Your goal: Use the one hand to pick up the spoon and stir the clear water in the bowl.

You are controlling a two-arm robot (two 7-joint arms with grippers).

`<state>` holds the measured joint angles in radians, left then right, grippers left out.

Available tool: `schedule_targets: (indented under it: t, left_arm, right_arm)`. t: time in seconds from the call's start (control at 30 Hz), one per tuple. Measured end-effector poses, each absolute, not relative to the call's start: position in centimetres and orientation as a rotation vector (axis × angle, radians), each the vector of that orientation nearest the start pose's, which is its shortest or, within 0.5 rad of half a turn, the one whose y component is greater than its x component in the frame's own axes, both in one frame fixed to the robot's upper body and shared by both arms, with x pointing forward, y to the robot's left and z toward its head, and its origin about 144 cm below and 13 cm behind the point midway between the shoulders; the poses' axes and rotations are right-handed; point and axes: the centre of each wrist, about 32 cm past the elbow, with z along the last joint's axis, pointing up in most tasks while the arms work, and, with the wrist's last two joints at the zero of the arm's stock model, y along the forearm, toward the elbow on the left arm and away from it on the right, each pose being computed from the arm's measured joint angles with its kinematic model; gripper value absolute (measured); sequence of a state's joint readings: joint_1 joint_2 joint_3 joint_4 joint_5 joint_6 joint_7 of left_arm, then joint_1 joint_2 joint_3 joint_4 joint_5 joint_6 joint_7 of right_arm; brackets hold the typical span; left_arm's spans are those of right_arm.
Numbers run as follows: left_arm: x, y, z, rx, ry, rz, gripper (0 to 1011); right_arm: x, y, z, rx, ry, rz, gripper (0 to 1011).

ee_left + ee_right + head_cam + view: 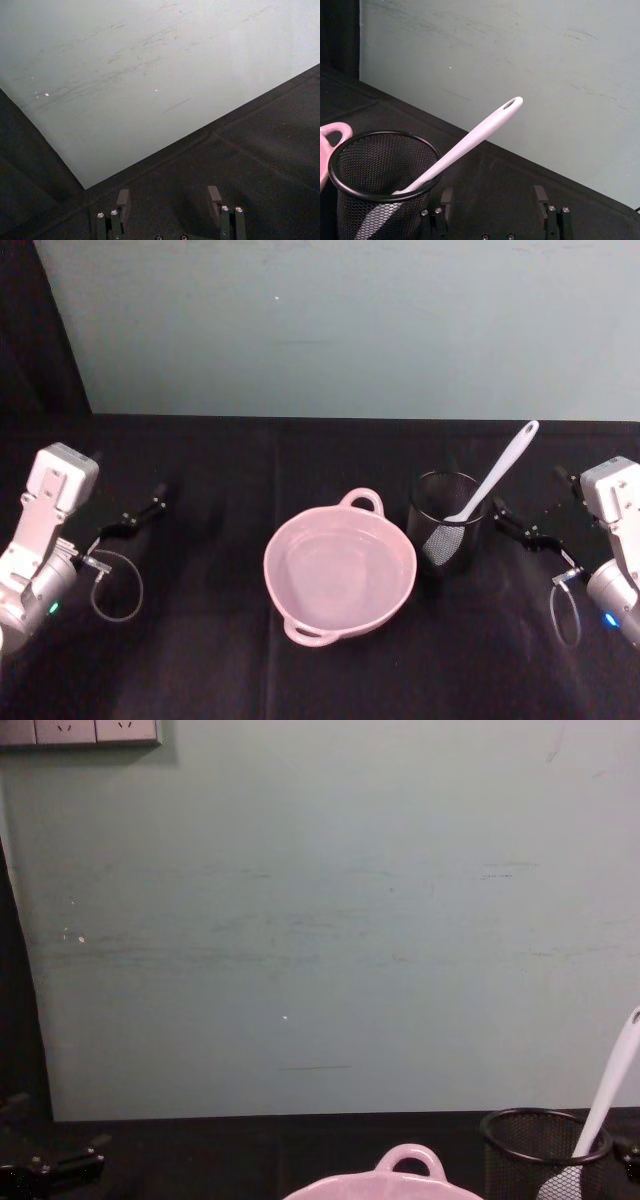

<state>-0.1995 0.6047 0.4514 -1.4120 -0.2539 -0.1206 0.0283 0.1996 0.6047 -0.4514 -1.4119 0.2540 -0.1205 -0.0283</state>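
The white plastic spoon [495, 480] stands head-down in a black wire-mesh cup [440, 540]. We see its handle rest on the cup's rim and slant up and away from the pale pink bowl [278, 570], ending in an oval hole at the top. In the right wrist view its paddle head shows through the mesh, and it stands free of both grippers. The cup is just beside the bowl on the robot's right; we cannot tell whether the two touch. The bowl sits on the black-covered table [200, 660] with one loop handle toward the wall and the other toward the robot, and a faint ring inside its wall marks the clear water. Farther from the bowl on that same side, past the cup, the right gripper [491, 197] hangs low near the cup and faces it, its jaws spread wide and empty. On the bowl's opposite side, well apart from it, the left gripper [168, 197] sits low over the bare cloth, its jaws likewise wide and empty. Behind the bowl a pale green wall [350, 320] closes off the table. The chest view shows white sockets [80, 730] high on that wall, up and to the robot's left of the bowl.
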Motion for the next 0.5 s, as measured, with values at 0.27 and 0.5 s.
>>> schedule_targets:
  t: [0.27,0.5]
  left_arm:
    - [48.86,30.96,113.98,0.304,-0.285,1.248,1005]
    - [48.86,30.97,113.98,0.304,-0.285,1.248,1005]
  right_arm:
    - [48.86,-30.97,113.98,-0.305,-0.285,-1.248,1002]
    - [48.86,-30.97,113.98,-0.304,-0.285,-1.248,1003]
